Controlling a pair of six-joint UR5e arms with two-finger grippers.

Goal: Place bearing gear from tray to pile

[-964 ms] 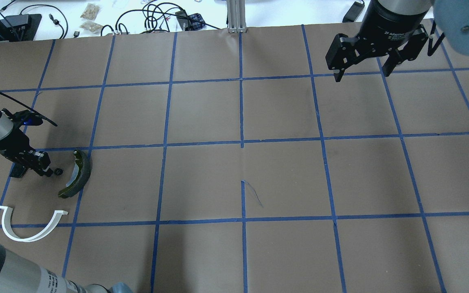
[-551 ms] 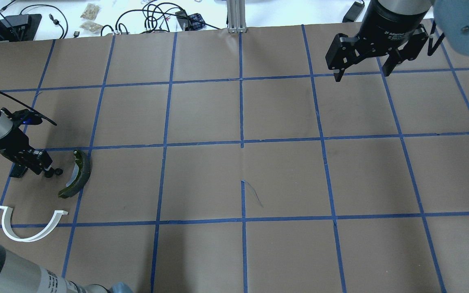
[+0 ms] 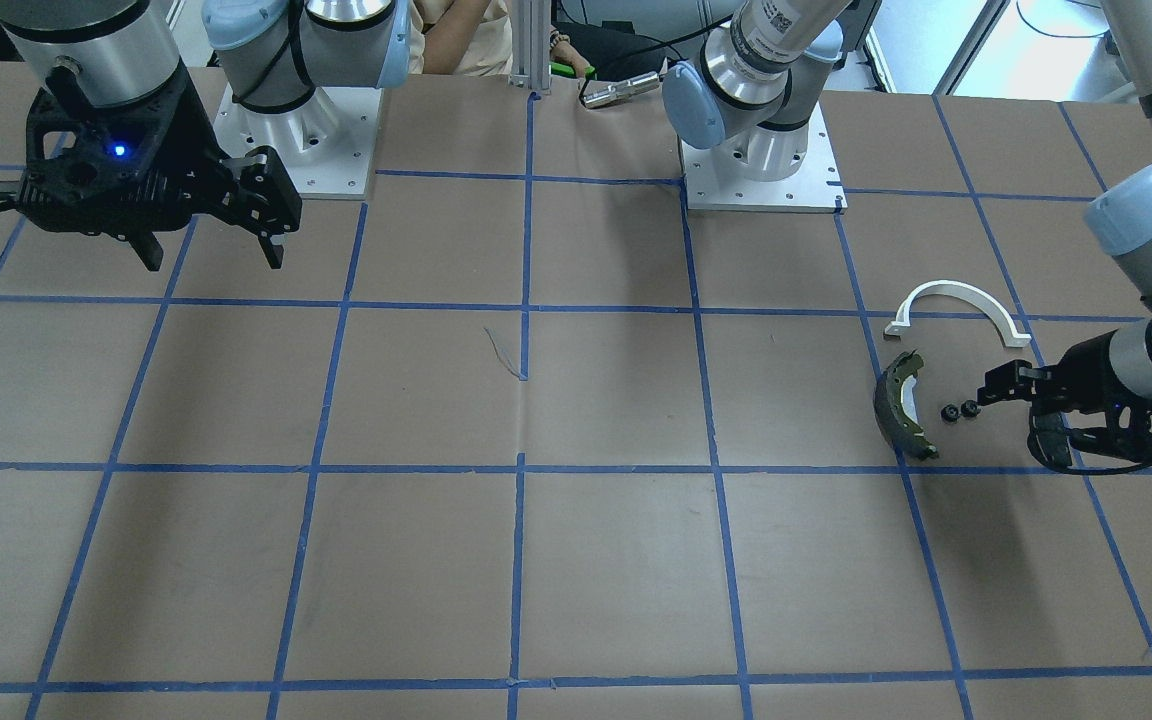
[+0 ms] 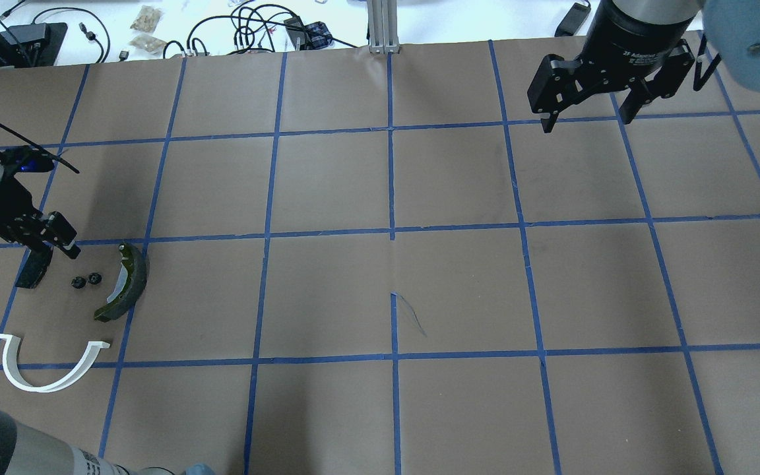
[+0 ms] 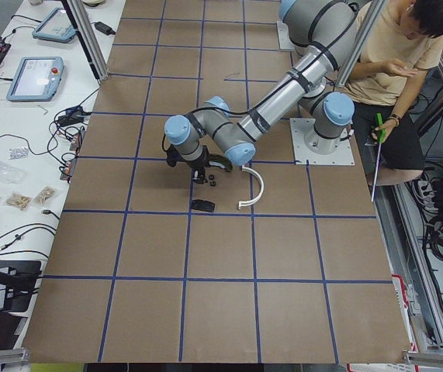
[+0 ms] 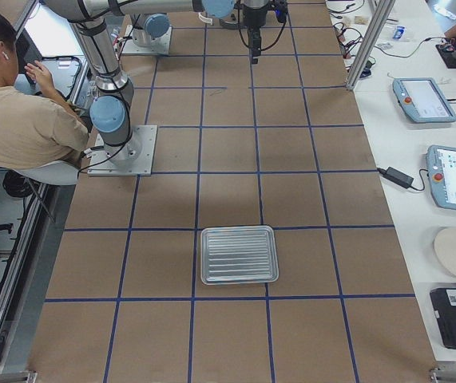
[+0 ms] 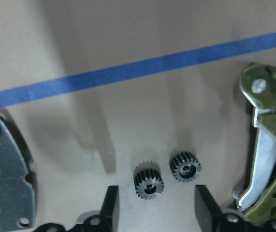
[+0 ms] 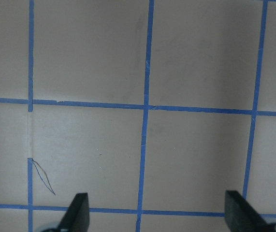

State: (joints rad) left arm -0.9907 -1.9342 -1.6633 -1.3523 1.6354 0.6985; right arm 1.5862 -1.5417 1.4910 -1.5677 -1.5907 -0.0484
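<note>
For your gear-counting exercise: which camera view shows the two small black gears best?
The left wrist-mounted view: the gears lie close up, teeth and bores distinct. Overhead and front-facing views show two dark dots; exterior left, a speck.

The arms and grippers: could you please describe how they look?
The left arm and right arm are silver tubes with pale blue joint caps. The left gripper and right gripper are black; the right bears white lettering. A black cable leaves the left wrist.
</note>
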